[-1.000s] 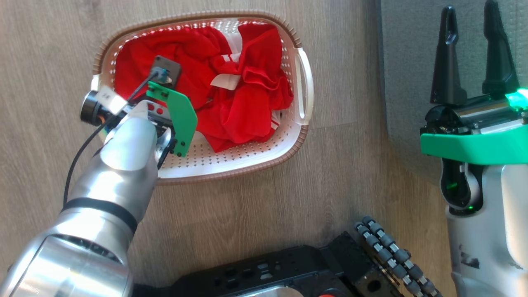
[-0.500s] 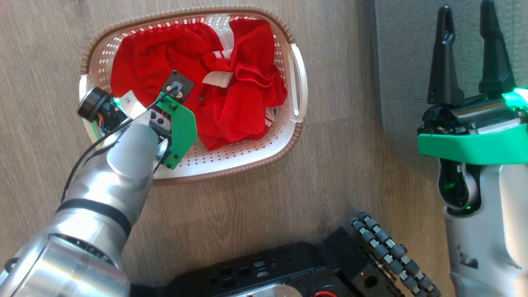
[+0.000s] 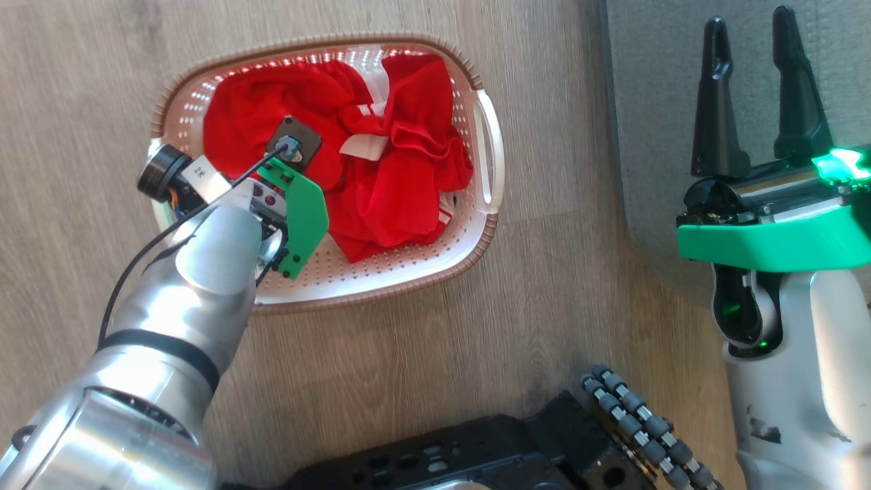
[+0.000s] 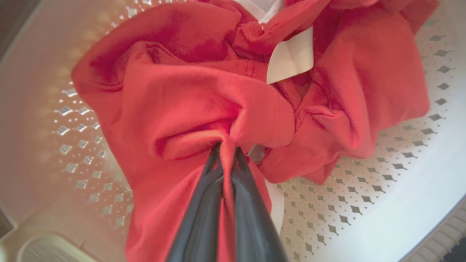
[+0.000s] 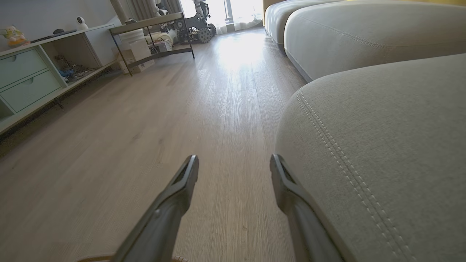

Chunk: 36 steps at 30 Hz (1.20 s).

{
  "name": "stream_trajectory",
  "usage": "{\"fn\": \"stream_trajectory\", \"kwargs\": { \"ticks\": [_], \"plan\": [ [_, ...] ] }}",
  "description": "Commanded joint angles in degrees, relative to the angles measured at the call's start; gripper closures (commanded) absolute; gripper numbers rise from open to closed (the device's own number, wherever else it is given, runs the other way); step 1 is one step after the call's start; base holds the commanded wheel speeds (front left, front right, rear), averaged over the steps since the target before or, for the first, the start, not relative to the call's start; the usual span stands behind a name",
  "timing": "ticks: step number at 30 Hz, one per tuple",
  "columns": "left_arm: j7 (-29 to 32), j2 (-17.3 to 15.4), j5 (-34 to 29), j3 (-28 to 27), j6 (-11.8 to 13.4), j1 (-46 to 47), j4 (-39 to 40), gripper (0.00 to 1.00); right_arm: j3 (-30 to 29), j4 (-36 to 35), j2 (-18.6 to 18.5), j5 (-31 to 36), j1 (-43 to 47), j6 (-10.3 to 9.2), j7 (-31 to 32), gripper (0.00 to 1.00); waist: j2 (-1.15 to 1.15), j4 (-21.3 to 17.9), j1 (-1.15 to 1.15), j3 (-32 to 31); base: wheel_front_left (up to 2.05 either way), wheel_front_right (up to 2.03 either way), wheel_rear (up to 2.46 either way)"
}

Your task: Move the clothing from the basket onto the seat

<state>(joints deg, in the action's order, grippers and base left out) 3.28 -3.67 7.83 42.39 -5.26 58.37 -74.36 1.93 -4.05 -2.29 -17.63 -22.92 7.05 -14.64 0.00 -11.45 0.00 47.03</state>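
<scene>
The left pincer point(image 4: 226, 150) pinches a fold of the clothing point(image 4: 204, 94), crumpled bright red fabric with a white label, lying in the white perforated basket point(image 4: 382, 189). The right pincer point(image 5: 233, 158) is spread above open wooden floor point(image 5: 164, 120), just beside the grey seat point(image 5: 382, 145) and its rounded, double-stitched edge.

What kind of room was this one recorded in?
Most likely a home living room, or a mock-up of one. It has a large grey sofa seat with stitched seams, a wood-plank floor, and a low cabinet with drawers along the wall.
</scene>
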Motion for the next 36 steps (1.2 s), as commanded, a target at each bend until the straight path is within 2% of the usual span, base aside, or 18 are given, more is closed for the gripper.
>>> {"fn": "stream_trajectory", "kwargs": {
  "ticks": [1,12,26,36],
  "plan": [
    [-0.83,-0.66,0.34,-0.48,-0.16,-1.07,0.58,1.00,1.06,-1.46,-0.59,0.28,1.04,0.44,-0.36,0.00,0.00,0.26,0.00,-0.63,0.00,0.00,0.00],
    [-7.46,0.68,4.58,-0.46,-1.62,-4.18,2.01,1.00,1.97,0.61,-0.59,1.59,2.49,0.44,-0.36,0.00,0.00,2.29,0.00,-10.32,0.00,0.00,0.00],
    [-10.63,0.79,18.34,5.77,-2.21,-13.49,16.69,1.00,2.40,4.86,-0.59,4.23,8.01,0.44,-0.36,0.00,0.00,6.65,0.00,-27.52,0.00,0.00,0.00],
    [-11.40,0.79,22.31,8.19,-1.77,-13.96,23.72,1.00,2.73,6.65,-0.59,4.87,12.67,0.44,-0.36,0.00,0.00,9.06,0.00,-36.50,0.00,0.00,0.00]
  ]
}}
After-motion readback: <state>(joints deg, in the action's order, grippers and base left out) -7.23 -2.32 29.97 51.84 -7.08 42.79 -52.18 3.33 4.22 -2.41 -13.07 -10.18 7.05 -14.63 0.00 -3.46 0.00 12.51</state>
